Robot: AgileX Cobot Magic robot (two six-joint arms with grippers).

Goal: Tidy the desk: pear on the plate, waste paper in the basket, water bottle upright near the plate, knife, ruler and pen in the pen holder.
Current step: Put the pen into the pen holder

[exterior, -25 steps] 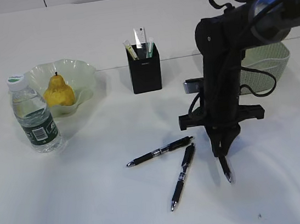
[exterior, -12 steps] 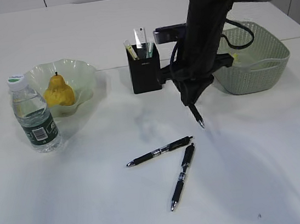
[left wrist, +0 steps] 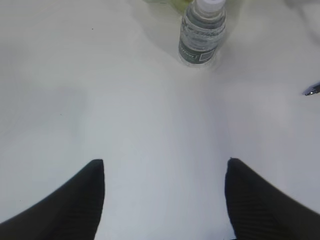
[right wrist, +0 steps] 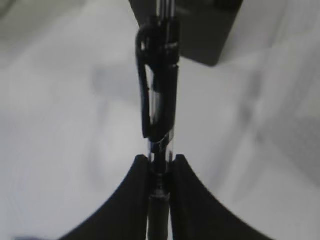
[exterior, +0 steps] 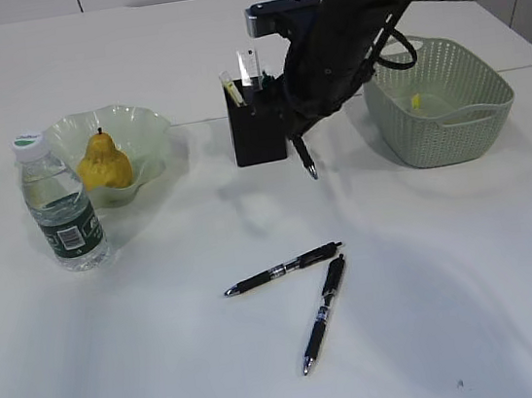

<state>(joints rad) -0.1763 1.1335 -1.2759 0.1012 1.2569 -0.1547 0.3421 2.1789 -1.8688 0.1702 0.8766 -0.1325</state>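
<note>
White tabletop, evenly lit, serving as the desk. Hanging tip-down from the right gripper [exterior: 295,136], clamped between its jaws just beside the pen holder [exterior: 258,131]: a black pen [exterior: 306,157], not yet dropped in. Already standing in that holder: a ruler [exterior: 247,67] and other slim items, too small to identify. Still lying on the table, well apart from the holder: two more pens [exterior: 283,269], back ends nearly meeting. Resting on the plate [exterior: 144,129]: the pear [exterior: 104,161]. Standing upright just beside the plate: the water bottle [exterior: 61,204]. Sitting to the right: the basket [exterior: 442,102], something yellow inside, paper hard to confirm. Hovering over bare table, fingers apart and empty: the left gripper [left wrist: 164,197]. Judging roughly: mostly finished, three pens remaining.
</note>
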